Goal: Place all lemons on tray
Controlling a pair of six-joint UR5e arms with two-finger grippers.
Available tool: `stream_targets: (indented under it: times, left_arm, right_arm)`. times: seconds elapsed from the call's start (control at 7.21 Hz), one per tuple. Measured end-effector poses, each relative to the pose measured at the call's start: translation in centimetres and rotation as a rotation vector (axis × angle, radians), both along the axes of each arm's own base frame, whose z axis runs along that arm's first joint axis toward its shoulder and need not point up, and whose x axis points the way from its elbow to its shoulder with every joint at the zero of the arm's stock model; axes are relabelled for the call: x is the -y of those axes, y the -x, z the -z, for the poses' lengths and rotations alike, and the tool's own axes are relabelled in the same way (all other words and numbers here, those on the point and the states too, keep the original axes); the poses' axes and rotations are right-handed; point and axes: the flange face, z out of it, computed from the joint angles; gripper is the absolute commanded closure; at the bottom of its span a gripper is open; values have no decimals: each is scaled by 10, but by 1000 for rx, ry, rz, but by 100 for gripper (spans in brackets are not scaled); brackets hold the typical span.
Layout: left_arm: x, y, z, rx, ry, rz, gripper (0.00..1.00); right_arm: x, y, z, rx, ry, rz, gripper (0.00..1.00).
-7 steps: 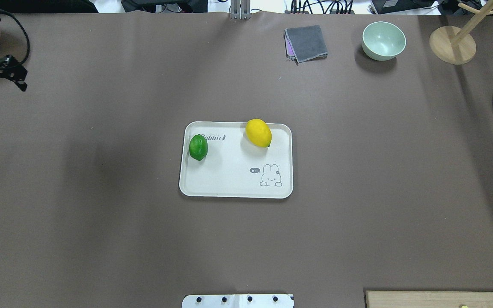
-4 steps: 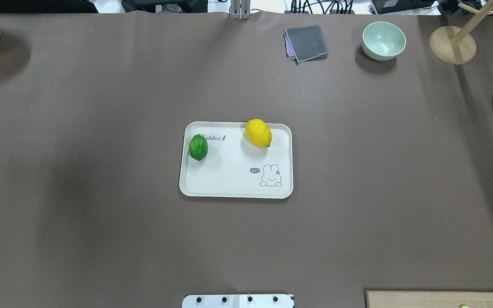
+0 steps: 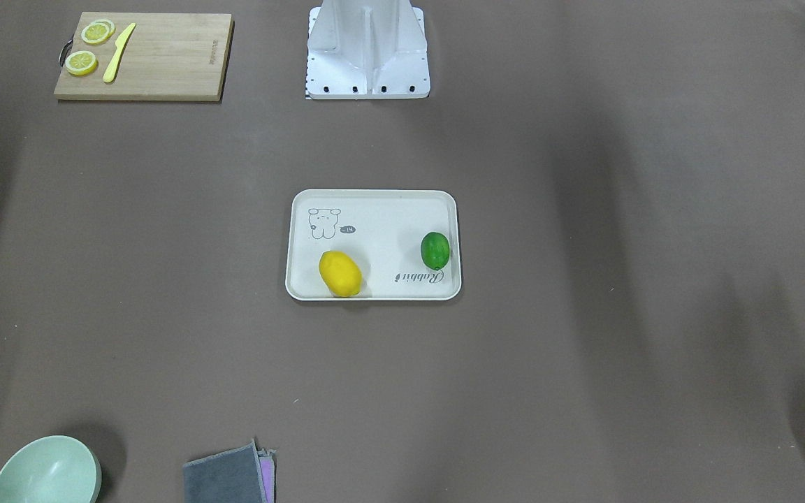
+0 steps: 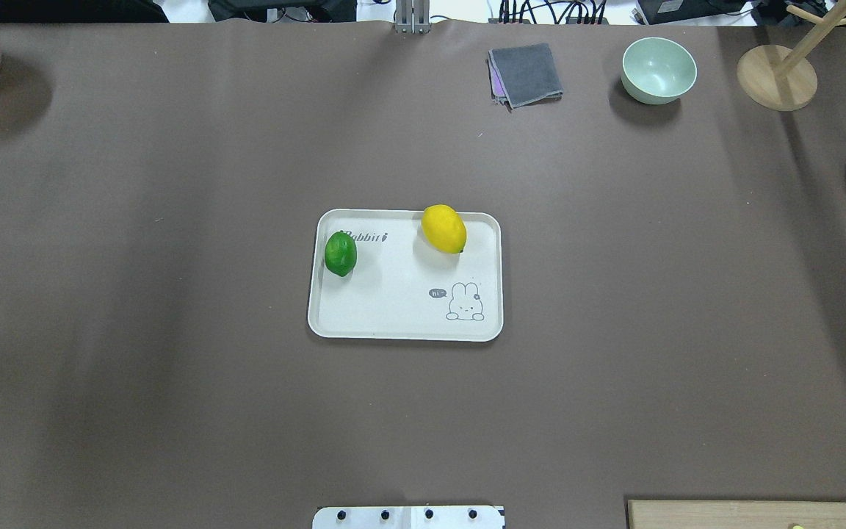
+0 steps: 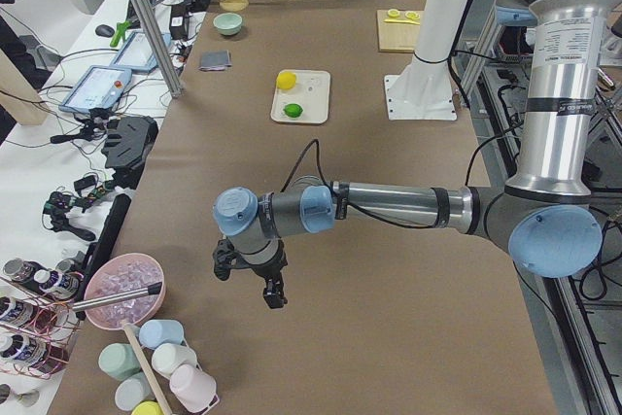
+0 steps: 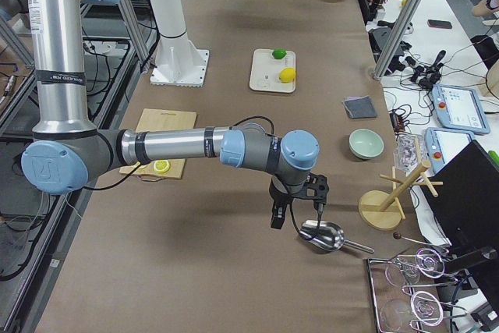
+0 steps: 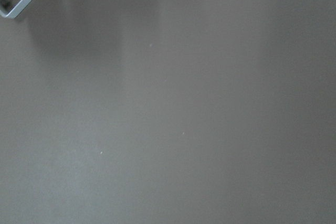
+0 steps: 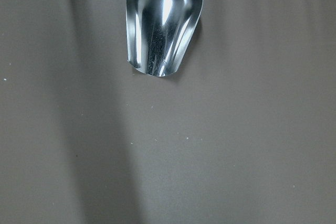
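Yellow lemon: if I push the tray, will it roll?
The yellow lemon is egg-shaped and smooth, so it would probably roll in a wobbly arc rather than slide. It lies at the far raised rim of the tray, which should stop it that way. Toward the robot the flat floor is bare, so it could travel.
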Motion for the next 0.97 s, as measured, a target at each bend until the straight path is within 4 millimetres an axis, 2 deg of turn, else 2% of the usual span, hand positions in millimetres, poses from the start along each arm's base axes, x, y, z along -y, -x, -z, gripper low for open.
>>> stream_targets:
  times: [0.14,0.28,0.42,0.69,0.97]
  left_arm:
    - [-25,30,-11,-19,17,49,2]
    - [-49,51,-18,-49,19,95,2]
    - [-65,60,-19,-57,10,115,2]
    - [-76,54,-11,-15,-13,91,2]
    - [-69,23,12,13,-12,58,2]
  right_arm:
    - [0,2,-1,-1,2,4,0]
    - [0,3,-1,-2,0,6,0]
    - [1,3,1,-2,-4,7,0]
    - [0,3,0,-2,-4,8,0]
    - [-2,3,-4,-2,2,8,0]
